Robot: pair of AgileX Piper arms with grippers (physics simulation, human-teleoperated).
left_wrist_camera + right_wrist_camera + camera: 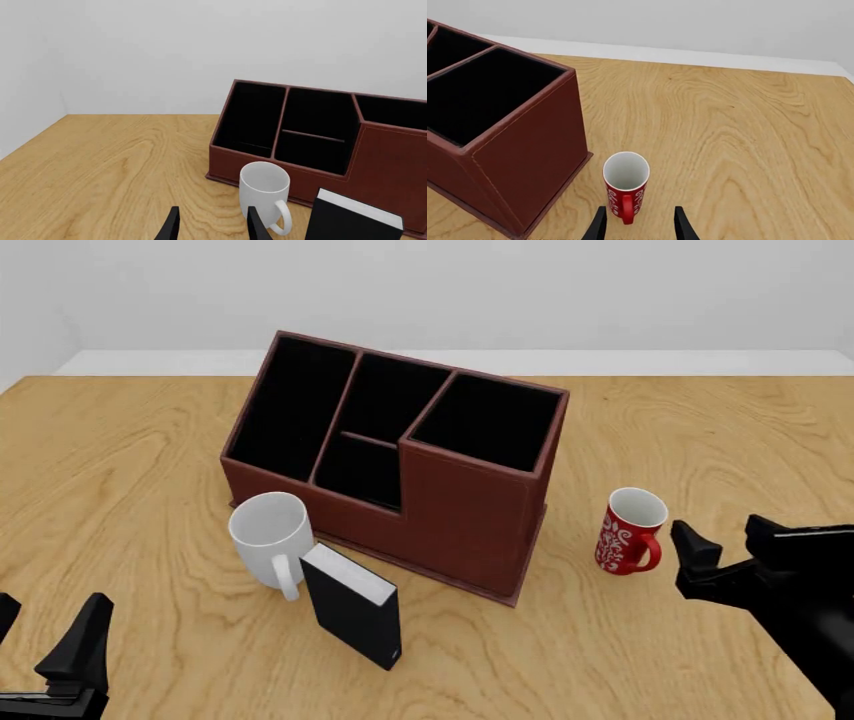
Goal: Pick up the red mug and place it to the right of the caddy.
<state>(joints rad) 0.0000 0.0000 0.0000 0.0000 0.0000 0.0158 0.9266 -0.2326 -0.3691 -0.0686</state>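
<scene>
Standing upright on the wooden table [134,440], the red mug [631,531] sits just to the right of the caddy [400,455], near its right front corner but apart from its wall; the mug's handle faces toward the arms and slightly right. Its mouth is open and white inside, with a white swirl pattern on the red body.

The right gripper [721,540] hovers close to the mug on its near right side, fingers spread and holding nothing; in the right wrist view the two dark fingertips [598,226] frame the mug's handle and lower body, so the mug lies almost on the line of approach. The left gripper [212,225] waits well apart at the near left, also spread and empty, beside a plain white mug [271,533] and a small black box [354,605] leaning in front of the caddy.

Judging from this, the step in hand is the grasp, or perhaps a release, since the mug already stands to the caddy's right. To grasp well, the fingers should straddle the mug's body or wall squarely rather than catch the handle alone; a pinch on the handle could let the mug swing or tip. Closing gently while centred, and keeping clear of the caddy's side, would avoid nudging the mug over.
</scene>
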